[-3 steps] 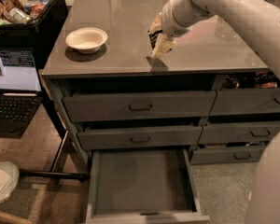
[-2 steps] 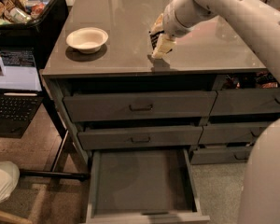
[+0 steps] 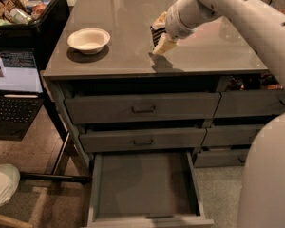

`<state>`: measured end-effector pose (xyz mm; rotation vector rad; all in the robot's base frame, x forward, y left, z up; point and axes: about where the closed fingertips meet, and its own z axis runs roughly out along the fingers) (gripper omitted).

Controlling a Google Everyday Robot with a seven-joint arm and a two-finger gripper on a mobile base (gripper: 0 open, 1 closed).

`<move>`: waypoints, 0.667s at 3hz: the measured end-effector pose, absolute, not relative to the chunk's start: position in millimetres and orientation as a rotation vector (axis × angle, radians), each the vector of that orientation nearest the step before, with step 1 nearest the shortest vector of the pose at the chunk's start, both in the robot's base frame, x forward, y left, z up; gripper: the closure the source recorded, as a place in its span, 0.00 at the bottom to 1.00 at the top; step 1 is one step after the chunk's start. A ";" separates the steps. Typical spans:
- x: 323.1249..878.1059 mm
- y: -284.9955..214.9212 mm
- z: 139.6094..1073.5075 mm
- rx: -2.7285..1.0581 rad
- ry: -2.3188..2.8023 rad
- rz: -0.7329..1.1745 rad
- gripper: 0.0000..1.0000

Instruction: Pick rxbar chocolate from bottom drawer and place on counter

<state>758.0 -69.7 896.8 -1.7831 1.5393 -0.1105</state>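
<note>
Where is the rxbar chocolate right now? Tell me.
In the camera view, the rxbar chocolate is being let go by the gripper just over the counter, near its front edge, right of the white bowl; the bottom drawer below stands open.

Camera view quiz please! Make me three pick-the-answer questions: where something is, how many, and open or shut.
1. Where is the gripper? A) on the floor B) over the counter, right of the bowl C) under the counter
2. How many bowls sit on the counter? A) one B) two C) three
3. The bottom drawer is: A) shut B) open, full of snacks C) open and bare
Answers: 1 B, the gripper hangs above the counter, letting go of the chocolate bar. 2 A, one white bowl. 3 C, pulled out, floor bare.
</note>
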 end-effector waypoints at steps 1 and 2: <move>758.0 -69.7 896.8 -1.783 1.539 -0.110 0.00; 758.0 -69.7 896.8 -1.783 1.539 -0.110 0.00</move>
